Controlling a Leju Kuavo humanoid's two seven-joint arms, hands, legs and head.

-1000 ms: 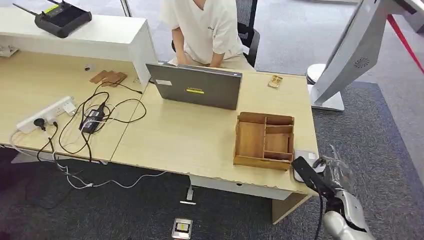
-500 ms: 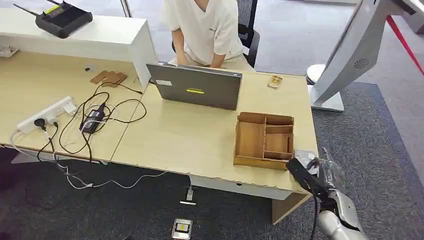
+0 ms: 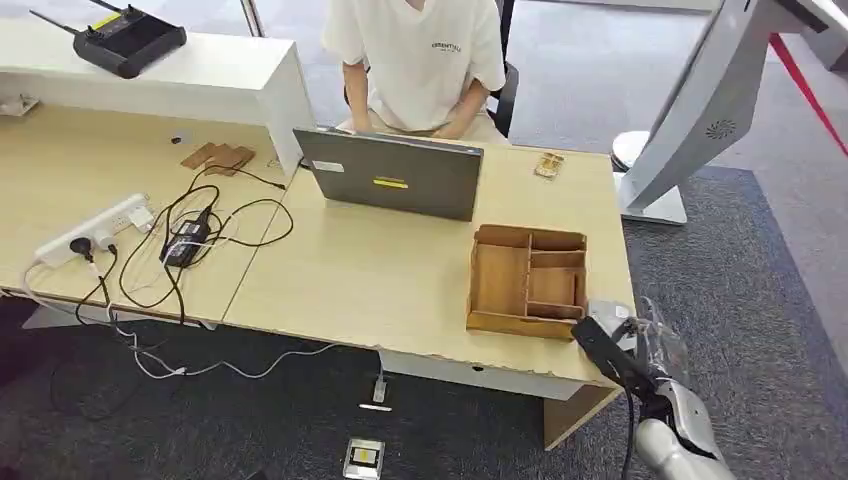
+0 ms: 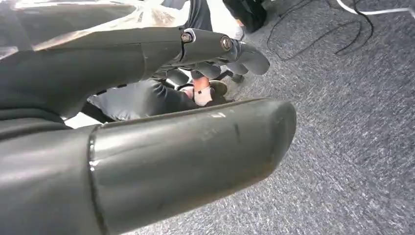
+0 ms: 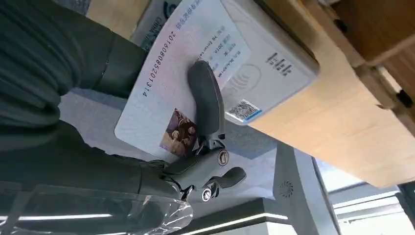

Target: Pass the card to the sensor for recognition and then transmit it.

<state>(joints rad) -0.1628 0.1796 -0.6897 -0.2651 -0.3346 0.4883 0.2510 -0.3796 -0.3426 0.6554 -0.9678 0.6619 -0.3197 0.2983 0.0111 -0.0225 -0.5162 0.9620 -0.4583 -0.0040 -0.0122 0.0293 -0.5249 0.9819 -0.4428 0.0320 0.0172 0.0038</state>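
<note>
My right hand point(image 5: 147, 171) holds a white ID card point(image 5: 166, 83) with a small photo and printed numbers. One dark finger point(image 5: 208, 103) lies across the card's face. The card overlaps the pale grey sensor box point(image 5: 274, 63) at the desk's corner. In the head view the right hand point(image 3: 640, 350) sits at the desk's near right corner, over the sensor point(image 3: 607, 312) beside the wooden tray. My left hand point(image 4: 147, 122) hangs over grey carpet with nothing in it, its fingers point(image 4: 215, 49) apart from the thumb.
A wooden compartment tray point(image 3: 527, 280) stands next to the sensor. A grey laptop point(image 3: 390, 175) is further back, with a person in a white shirt point(image 3: 420, 60) seated behind it. Cables and a power strip point(image 3: 90, 228) lie left. A white kiosk point(image 3: 690, 110) stands right.
My right hand has moved slightly left, closer over the desk's corner and the sensor. The person behind the laptop has sat up straighter.
</note>
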